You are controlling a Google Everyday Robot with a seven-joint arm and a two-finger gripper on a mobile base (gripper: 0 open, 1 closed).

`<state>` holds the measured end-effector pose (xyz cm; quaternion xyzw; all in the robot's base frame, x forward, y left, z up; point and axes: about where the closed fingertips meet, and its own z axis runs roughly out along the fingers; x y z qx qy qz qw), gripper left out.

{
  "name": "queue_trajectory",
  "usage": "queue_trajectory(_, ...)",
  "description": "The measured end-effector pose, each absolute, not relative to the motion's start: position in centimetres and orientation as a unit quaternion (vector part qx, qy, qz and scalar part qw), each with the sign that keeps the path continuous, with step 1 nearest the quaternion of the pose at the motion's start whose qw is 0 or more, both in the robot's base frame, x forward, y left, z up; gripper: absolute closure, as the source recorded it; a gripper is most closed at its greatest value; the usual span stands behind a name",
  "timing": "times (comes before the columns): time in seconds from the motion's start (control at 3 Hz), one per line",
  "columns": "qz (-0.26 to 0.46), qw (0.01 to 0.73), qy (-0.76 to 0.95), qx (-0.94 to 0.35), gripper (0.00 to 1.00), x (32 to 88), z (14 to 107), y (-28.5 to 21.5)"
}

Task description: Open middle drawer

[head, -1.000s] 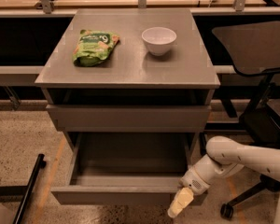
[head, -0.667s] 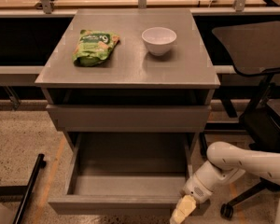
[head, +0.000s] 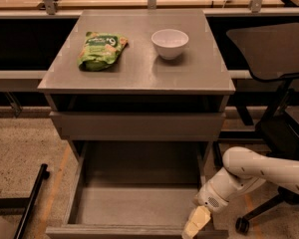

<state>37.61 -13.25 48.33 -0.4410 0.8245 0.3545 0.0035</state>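
Note:
The middle drawer (head: 134,203) of the grey cabinet stands pulled far out toward the camera, showing its shallow grey box interior, which holds nothing. Its flat front panel (head: 114,231) lies at the bottom edge of the camera view. My gripper (head: 193,225), cream-tipped on a white arm (head: 249,171) that comes in from the right, sits at the drawer's front right corner, against the top of the front panel. The grey drawer front (head: 137,126) above it is closed.
On the cabinet top (head: 139,73) lie a green snack bag (head: 100,49) and a white bowl (head: 170,43). A black office chair (head: 269,49) stands close at the right, its wheeled base (head: 241,224) near my arm. A black bar (head: 30,198) lies on the floor at left.
The middle drawer has slid further out toward the camera. My gripper has moved toward the camera with the drawer's front right corner.

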Motion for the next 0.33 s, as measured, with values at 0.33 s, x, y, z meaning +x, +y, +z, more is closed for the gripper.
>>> queue_trajectory(0.33,0.345,0.011,0.826,-0.446,0.00,38.17,49.54,-13.33)
